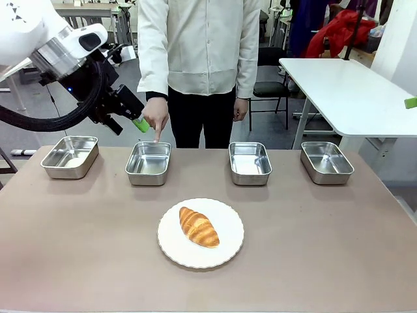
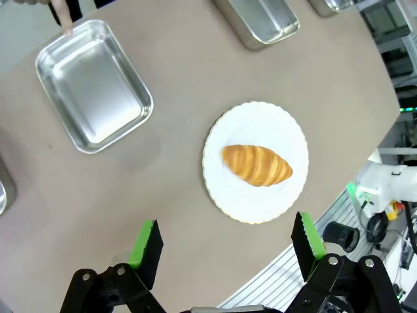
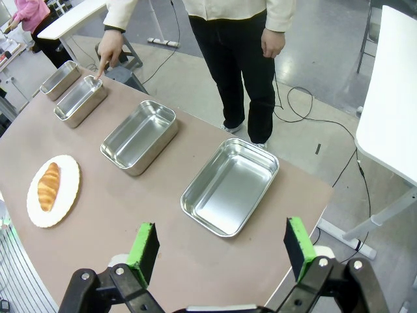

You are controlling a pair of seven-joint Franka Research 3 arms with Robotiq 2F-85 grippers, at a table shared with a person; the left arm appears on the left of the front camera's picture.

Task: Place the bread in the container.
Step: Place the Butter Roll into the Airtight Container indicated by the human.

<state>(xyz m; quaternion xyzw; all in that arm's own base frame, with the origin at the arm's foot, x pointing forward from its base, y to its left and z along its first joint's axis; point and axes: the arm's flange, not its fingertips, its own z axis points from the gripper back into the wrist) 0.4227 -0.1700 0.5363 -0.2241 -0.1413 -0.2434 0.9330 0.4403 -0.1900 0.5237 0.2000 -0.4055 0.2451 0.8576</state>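
The bread (image 1: 199, 227), a golden-brown croissant, lies on a round white scalloped plate (image 1: 228, 251) at the table's middle front. A person's finger (image 1: 156, 134) points down at the rim of the second steel tray from the left, the container (image 1: 148, 163). My left gripper (image 1: 140, 124) hangs high above the table's back left, near that hand. From the left wrist view it is open (image 2: 228, 235), with the croissant (image 2: 257, 164) and the pointed-at tray (image 2: 94, 91) below. My right gripper (image 3: 221, 238) is open, high over the table's right end.
Three look-alike steel trays stand in the back row: far left (image 1: 70, 156), right of middle (image 1: 250, 163) and far right (image 1: 326, 162). The person stands at the far edge. A white table (image 1: 352, 91) is behind on the right.
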